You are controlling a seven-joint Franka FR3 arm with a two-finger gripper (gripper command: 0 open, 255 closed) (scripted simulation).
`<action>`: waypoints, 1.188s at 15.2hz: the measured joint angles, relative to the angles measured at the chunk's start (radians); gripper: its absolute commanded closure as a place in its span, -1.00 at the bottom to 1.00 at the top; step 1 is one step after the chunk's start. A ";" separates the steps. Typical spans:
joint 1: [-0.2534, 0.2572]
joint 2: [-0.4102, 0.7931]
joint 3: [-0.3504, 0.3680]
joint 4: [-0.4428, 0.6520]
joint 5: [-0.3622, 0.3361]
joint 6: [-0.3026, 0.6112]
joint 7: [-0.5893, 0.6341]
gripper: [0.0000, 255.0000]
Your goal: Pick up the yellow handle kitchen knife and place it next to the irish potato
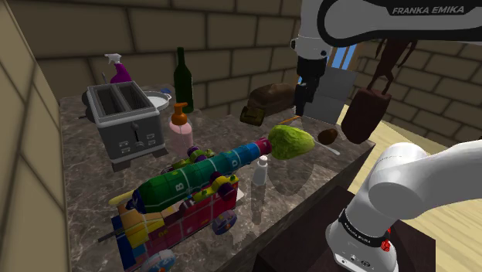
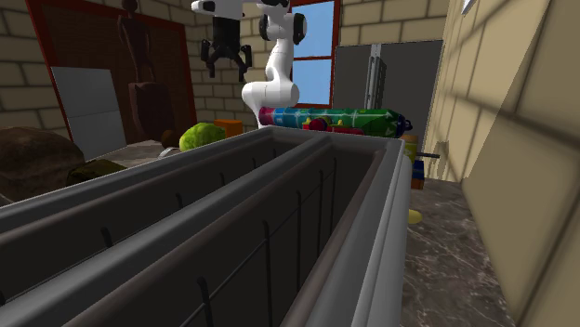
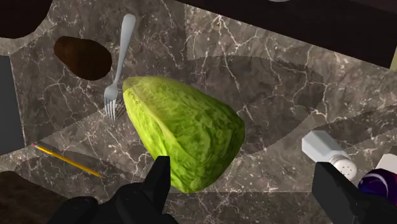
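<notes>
The approach to the grasp is judged to be the step in hand. The gripper point(image 3: 245, 191) is poised above the marble counter point(image 3: 273, 83), directly over a green cabbage point(image 3: 184, 130). It is best shifted sideways past the cabbage until the yellow pencil point(image 3: 63, 159) is straddled, then turned so that the slim shaft is crossed, and lowered gently, since so thin a thing lying flat is easily missed. The pencil is seen as a narrow yellow strip on the counter, apart from the cabbage, with the brown potato point(image 3: 83, 57) and a fork point(image 3: 121, 63) beyond it. The two fingers are spread wide apart; nothing is gripped or touched.
</notes>
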 measured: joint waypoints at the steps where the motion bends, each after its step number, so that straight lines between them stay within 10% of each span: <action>1: 0.000 0.000 0.000 0.000 0.000 0.000 0.000 -1.00; 18: 0.160 0.516 0.040 0.180 0.035 0.361 -0.271 -1.00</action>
